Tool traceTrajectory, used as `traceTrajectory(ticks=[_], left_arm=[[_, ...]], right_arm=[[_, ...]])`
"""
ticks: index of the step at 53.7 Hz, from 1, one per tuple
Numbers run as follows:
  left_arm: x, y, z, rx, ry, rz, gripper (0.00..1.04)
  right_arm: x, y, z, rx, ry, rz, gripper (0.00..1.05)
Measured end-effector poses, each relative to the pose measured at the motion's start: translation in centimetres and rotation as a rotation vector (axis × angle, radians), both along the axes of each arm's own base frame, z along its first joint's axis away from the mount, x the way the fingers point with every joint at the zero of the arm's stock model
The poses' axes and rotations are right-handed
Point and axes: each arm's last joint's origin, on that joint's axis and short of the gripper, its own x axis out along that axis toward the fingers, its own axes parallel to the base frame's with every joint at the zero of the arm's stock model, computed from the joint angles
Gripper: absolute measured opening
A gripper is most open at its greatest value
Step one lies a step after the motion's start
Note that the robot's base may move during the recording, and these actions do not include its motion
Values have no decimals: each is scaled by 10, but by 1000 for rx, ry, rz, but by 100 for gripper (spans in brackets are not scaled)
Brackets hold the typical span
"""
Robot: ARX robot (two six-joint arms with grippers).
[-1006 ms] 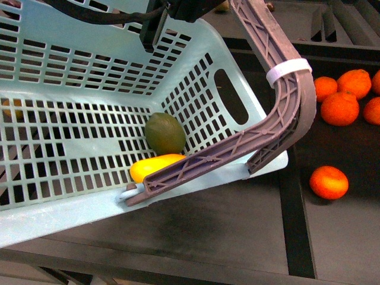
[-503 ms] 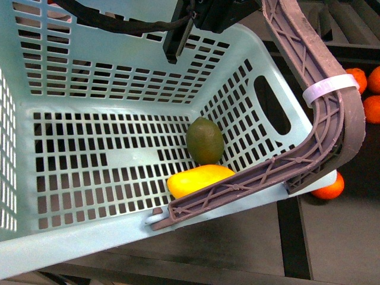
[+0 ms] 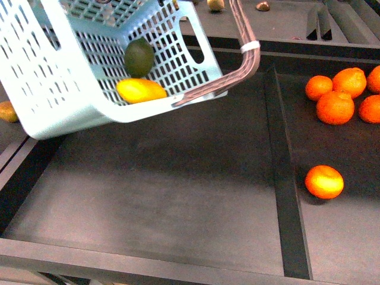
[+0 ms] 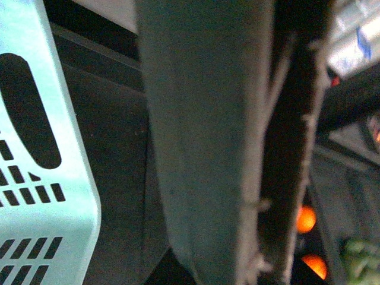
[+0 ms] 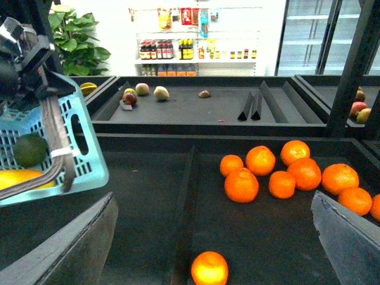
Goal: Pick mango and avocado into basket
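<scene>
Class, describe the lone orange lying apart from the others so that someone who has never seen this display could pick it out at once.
Find the dark display table and the divider strip splitting it. On the right side of that strip a cluster of oranges sits at the far end. The lone orange lies closer to the camera, just beside the divider, touching no other fruit.
</scene>
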Motion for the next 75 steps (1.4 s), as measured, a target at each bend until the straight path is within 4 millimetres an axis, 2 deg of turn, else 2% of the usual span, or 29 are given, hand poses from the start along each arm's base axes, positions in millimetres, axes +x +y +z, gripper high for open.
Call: traceTrajectory(ticks=[5,14,21,28,35,38,41,47,49,54,57,60,71,74,75], left_arm=[[31,4,-1,-210,95,179,8],[74,21,-13,-462,209,425,8],[96,34,-20,-607,214,520,8],[115,58,-15,-820,124,588,8],[124,71,-20,-906,49,606,8],[126,74,-29,-909,57,619,8],[125,76,-40,-900,81,637,8],[118,78,-80,-835,197,682,7],[110,76,-76,-791,236,693,8],[90,72,-88,-704,339,765,30],[84,74,-87,-686,371,771,39],[76,75,-88,-652,423,784,55],[57,79,-93,-609,493,812,92],[51,81,-95,-601,501,817,99],[48,82,-95,-598,504,822,99]], right_arm=[[0,0,0,0,0,1,97],[0,0,0,0,0,0,97],[0,0,0,0,0,0,97],[0,0,0,0,0,0,97],[0,0,0,0,0,0,97],[0,0,0,0,0,0,97],[0,0,0,0,0,0,97],[0,0,0,0,0,0,97],[0,0,0,0,0,1,97],[0,0,0,0,0,0,97],[0,0,0,0,0,0,97],[0,0,0,0,0,0,97],[0,0,0,0,0,0,97],[0,0,0,0,0,0,97],[0,0,0,0,0,0,97]])
